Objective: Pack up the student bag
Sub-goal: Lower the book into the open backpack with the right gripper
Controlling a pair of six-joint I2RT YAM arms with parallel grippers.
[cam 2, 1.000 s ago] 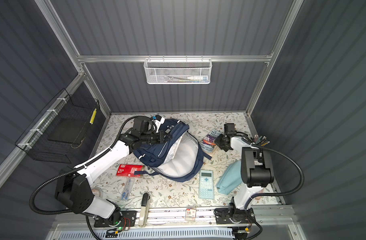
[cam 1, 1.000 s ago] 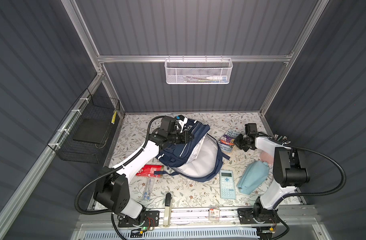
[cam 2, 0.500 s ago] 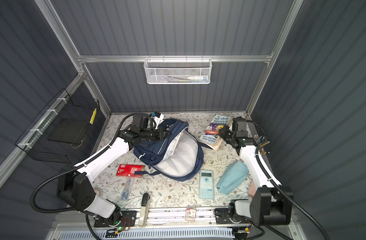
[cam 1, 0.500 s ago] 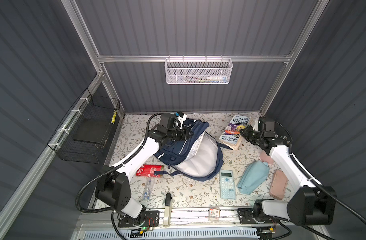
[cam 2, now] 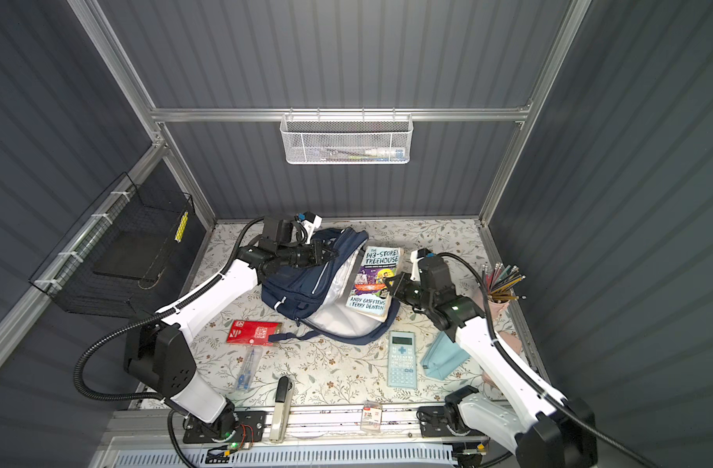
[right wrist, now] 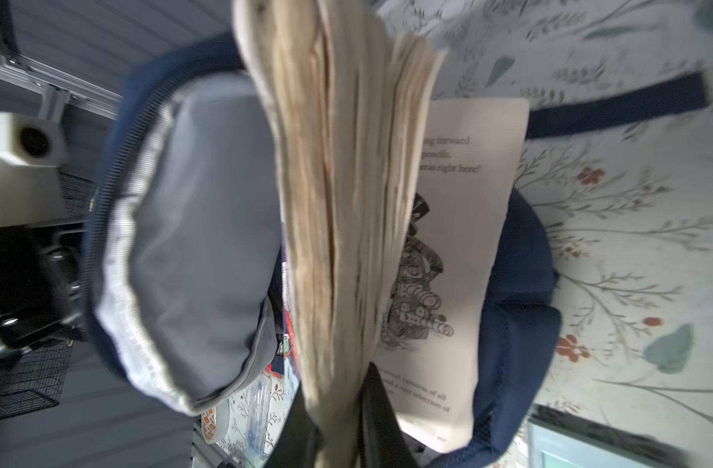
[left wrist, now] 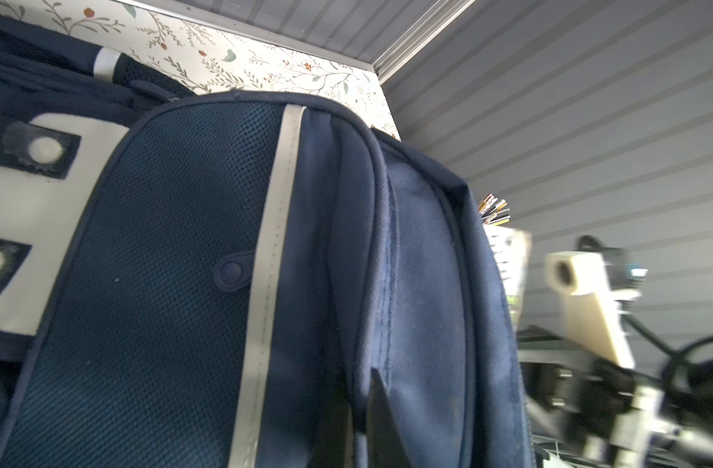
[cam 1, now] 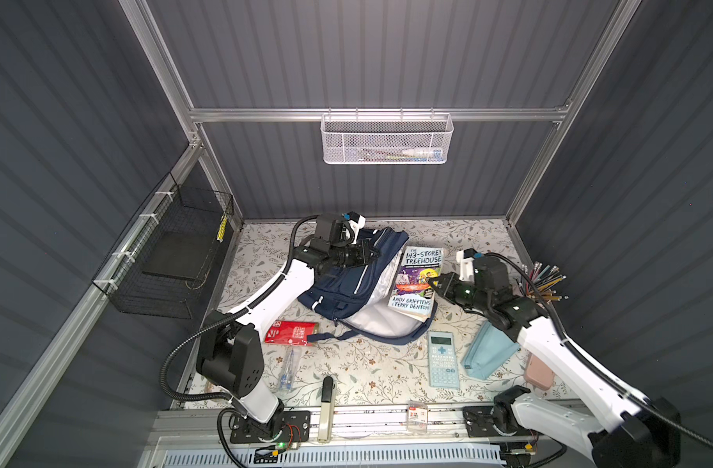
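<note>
The navy student bag (cam 1: 346, 283) (cam 2: 302, 283) lies open in the middle of the table, its pale lining (cam 1: 381, 324) showing. My left gripper (cam 1: 373, 255) (cam 2: 330, 254) is shut on the bag's upper rim and holds it raised; in the left wrist view the gripper (left wrist: 357, 389) pinches a fold of blue fabric (left wrist: 176, 283). My right gripper (cam 1: 432, 283) (cam 2: 389, 283) is shut on a paperback book (cam 1: 417, 279) (cam 2: 377, 279), tilted over the bag's mouth. In the right wrist view the gripper (right wrist: 336, 385) clamps the page block (right wrist: 338, 202), with the lining (right wrist: 201, 243) beside it.
A pale-blue calculator (cam 1: 442, 358) and a light-blue pouch (cam 1: 486, 350) lie at front right, and a cup of pencils (cam 1: 543, 279) stands at the right edge. A red packet (cam 1: 292, 332), packed pens (cam 1: 288, 368) and a stapler (cam 1: 326, 405) lie at front left. A black wire basket (cam 1: 176, 259) hangs on the left wall.
My right gripper has lifted the book off the table beside the bag and carried it left, over the bag's open mouth. The left gripper keeps its hold on the rim.
</note>
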